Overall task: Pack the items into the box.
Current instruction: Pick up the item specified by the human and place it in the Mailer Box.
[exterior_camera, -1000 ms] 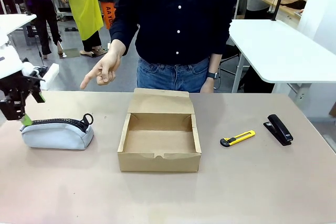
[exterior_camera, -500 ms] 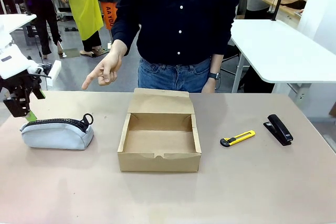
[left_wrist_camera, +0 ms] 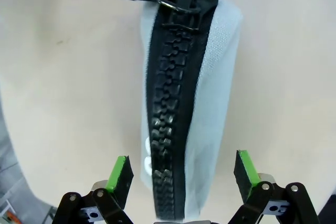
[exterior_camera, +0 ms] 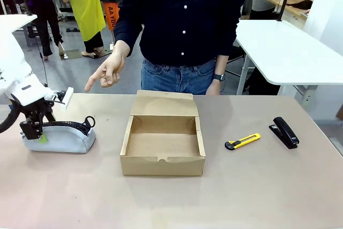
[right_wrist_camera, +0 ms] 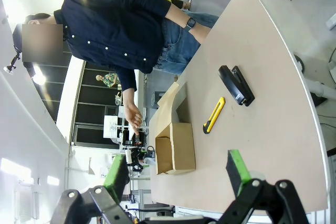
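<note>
Grasp step: the left jaws, spread apart, straddle the near end of the grey zippered pouch [left_wrist_camera: 181, 93] lying on the desk [exterior_camera: 241, 197], so closing and lifting toward the open cardboard box [exterior_camera: 162, 160] seems next, while the utility knife [exterior_camera: 242, 141] waits well beyond them and the right jaws also stand apart.

Workshop hall with white worktables [exterior_camera: 289, 52]

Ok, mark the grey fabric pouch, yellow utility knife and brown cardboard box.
grey fabric pouch [exterior_camera: 72, 142], front view, fabric side.
yellow utility knife [exterior_camera: 244, 141], front view, yellow handle.
brown cardboard box [exterior_camera: 162, 166], front view, front wall.
</note>
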You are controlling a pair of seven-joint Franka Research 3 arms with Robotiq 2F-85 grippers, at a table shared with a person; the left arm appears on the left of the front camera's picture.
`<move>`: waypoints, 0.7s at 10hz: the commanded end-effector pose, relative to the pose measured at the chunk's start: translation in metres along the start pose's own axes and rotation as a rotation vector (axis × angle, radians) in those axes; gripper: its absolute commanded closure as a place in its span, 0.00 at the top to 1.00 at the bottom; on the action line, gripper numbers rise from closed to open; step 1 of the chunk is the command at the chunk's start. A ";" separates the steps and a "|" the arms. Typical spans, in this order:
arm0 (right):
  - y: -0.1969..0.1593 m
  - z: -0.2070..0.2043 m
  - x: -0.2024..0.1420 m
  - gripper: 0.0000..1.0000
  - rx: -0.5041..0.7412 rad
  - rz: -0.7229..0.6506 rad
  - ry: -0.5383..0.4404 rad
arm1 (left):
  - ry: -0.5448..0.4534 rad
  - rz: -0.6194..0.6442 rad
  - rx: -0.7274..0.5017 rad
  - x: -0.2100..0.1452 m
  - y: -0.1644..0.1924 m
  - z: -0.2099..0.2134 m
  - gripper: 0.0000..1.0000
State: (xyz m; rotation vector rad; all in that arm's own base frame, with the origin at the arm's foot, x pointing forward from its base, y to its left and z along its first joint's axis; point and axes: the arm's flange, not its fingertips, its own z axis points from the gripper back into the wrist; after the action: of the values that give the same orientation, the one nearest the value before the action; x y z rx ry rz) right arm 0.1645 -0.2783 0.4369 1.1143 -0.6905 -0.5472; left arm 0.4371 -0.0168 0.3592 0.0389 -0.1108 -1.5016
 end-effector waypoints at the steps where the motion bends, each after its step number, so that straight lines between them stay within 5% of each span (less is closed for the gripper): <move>1: 0.002 0.000 0.003 1.00 0.019 0.025 -0.016 | -0.027 -0.032 -0.010 0.000 0.007 -0.007 1.00; 5: 0.002 0.000 0.003 1.00 0.019 0.025 -0.016 | -0.047 -0.051 -0.024 0.002 0.013 -0.021 1.00; 6: 0.002 0.000 0.003 1.00 0.019 0.025 -0.016 | -0.057 -0.062 -0.003 0.001 0.013 -0.021 0.83; 7: 0.002 0.000 0.003 1.00 0.019 0.025 -0.016 | -0.047 -0.068 -0.011 0.001 0.012 -0.020 0.42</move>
State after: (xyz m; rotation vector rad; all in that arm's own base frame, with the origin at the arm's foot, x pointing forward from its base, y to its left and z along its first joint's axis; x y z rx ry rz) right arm 0.1645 -0.2783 0.4369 1.1142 -0.6905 -0.5472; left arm 0.4505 -0.0215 0.3405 0.0019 -0.1180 -1.5524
